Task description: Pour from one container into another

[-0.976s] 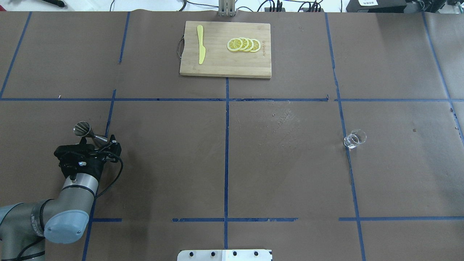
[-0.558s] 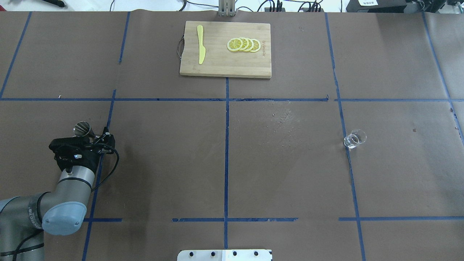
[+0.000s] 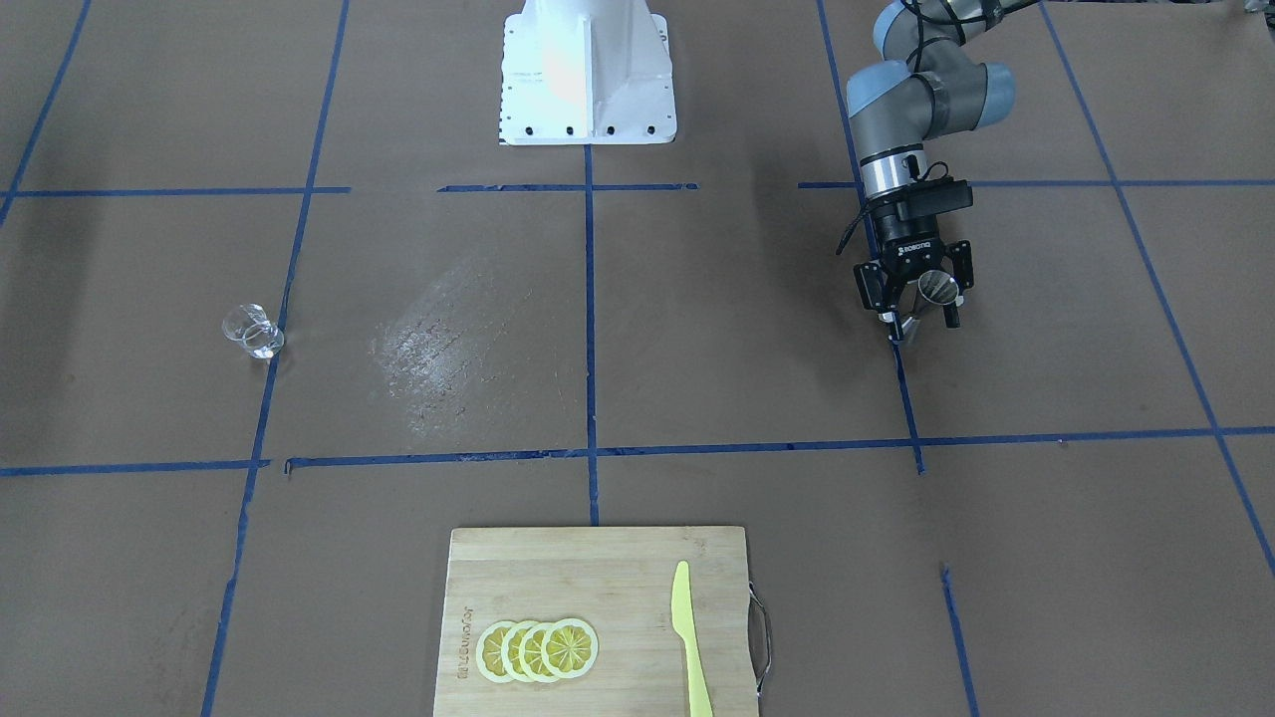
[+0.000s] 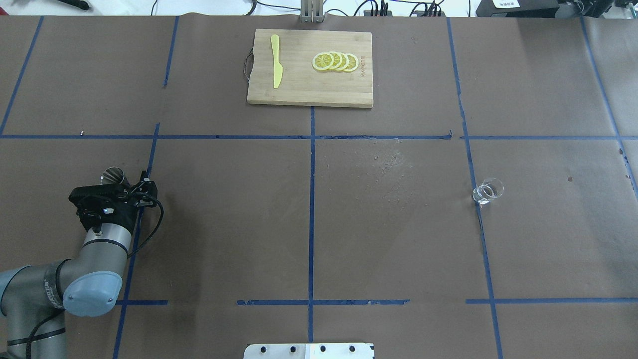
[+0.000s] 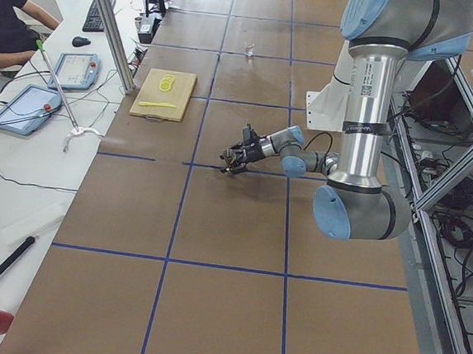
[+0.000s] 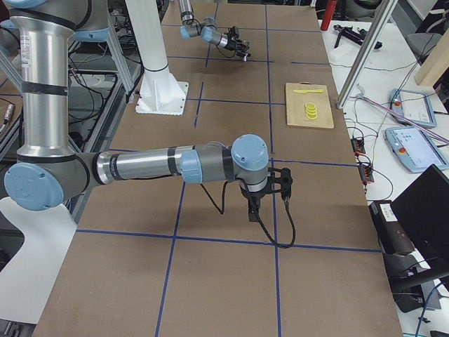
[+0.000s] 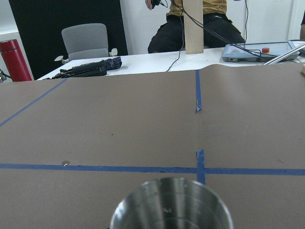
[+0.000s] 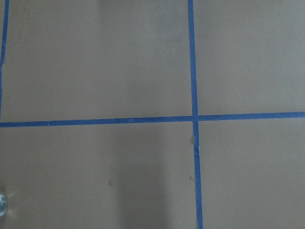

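Note:
A steel jigger [image 3: 938, 287] stands at the table's left side, and its round rim [image 7: 172, 205] fills the bottom of the left wrist view. My left gripper [image 3: 924, 329] is open, its fingers spread to either side of the jigger. Overhead, only the jigger's rim [image 4: 112, 175] shows past the gripper body. A small clear glass [image 4: 488, 192] stands far off on the right side of the table, on a blue tape line. My right gripper [image 6: 279, 184] appears only in the exterior right view, well above the table; I cannot tell whether it is open or shut.
A wooden cutting board [image 4: 309, 89] lies at the far middle, with a yellow plastic knife [image 4: 275, 60] and lemon slices [image 4: 335, 61] on it. The white robot base [image 3: 588, 70] sits at the near edge. Blue tape lines cross the brown table.
My left gripper has moved a little forward and slightly left, from beside the jigger to around it. The jigger's lower part is now hidden under the gripper. The glass stays put.

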`<state>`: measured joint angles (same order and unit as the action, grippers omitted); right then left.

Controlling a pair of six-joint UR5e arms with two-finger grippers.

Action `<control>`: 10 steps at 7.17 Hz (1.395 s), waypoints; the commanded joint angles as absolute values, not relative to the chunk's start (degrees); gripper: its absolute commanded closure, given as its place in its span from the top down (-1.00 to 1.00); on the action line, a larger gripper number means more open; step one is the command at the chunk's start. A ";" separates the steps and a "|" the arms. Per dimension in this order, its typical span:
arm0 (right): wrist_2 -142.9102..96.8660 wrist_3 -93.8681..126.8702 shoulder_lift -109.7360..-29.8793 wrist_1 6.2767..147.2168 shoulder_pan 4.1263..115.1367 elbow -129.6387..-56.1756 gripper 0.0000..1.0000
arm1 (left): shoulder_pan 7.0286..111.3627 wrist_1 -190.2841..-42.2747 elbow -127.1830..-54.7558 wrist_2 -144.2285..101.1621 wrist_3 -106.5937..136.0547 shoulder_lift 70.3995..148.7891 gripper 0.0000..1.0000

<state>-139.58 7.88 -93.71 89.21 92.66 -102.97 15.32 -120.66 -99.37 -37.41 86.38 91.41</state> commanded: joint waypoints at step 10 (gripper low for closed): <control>-134.92 44.27 -100.99 80.78 74.90 -122.17 1.00 | 15.38 -120.76 -99.84 -37.79 86.57 91.41 0.10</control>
<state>-135.95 39.70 -100.74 83.37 77.54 -121.75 15.38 -120.76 -99.61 -37.73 86.57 91.52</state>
